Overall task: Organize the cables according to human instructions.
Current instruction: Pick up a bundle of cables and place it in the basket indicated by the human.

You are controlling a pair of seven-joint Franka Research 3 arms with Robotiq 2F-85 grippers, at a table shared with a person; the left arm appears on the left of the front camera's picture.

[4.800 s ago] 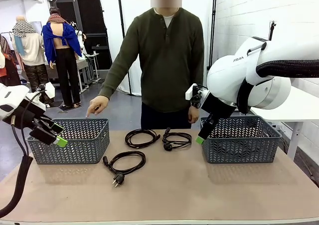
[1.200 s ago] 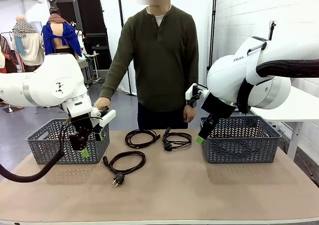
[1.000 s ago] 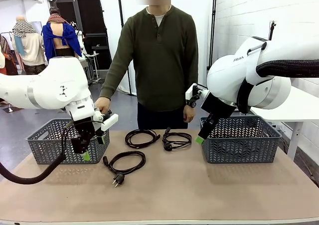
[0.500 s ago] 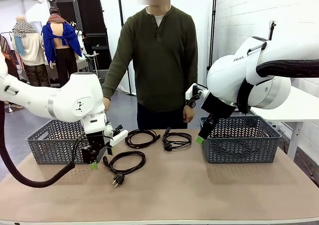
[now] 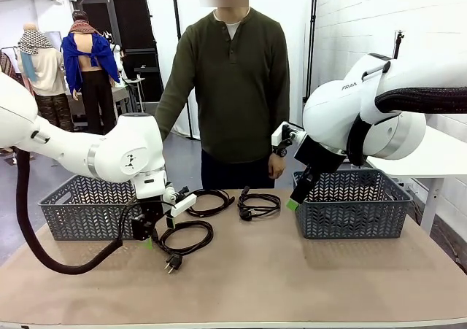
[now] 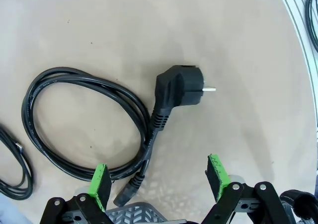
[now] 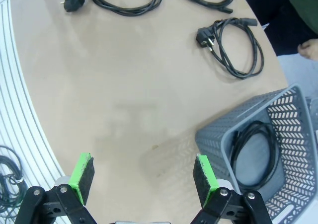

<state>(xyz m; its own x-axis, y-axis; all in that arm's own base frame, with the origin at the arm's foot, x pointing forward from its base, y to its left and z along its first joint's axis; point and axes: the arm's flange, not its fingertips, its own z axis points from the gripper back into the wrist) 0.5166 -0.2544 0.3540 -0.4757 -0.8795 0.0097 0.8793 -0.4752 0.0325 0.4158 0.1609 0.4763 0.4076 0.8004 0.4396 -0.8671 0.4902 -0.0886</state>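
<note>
Three coiled black cables lie on the table in the front view: one near left (image 5: 184, 235), one behind it (image 5: 208, 201) and one in the middle (image 5: 259, 205). My left gripper (image 5: 151, 235) hangs open just over the near-left cable's left edge. In the left wrist view its green pads (image 6: 99, 186) straddle that cable's loop (image 6: 74, 119) near the small connector, with the mains plug (image 6: 179, 87) beyond. My right gripper (image 5: 293, 201) is open in the air beside the right basket (image 5: 354, 205). In the right wrist view, that gripper (image 7: 143, 177) looks down on another cable (image 7: 253, 152) inside this basket.
A grey left basket (image 5: 84, 211) stands right behind my left arm. A person stands at the far side with hands by the table's far edge. The near half of the table is bare brown surface (image 5: 277, 278). The right wrist view shows the table's edge (image 7: 22, 110).
My left arm swung from the left basket rightward and down to the near-left cable. The person's hand, earlier pointing at the left basket, has drawn back. The right arm has not moved.
</note>
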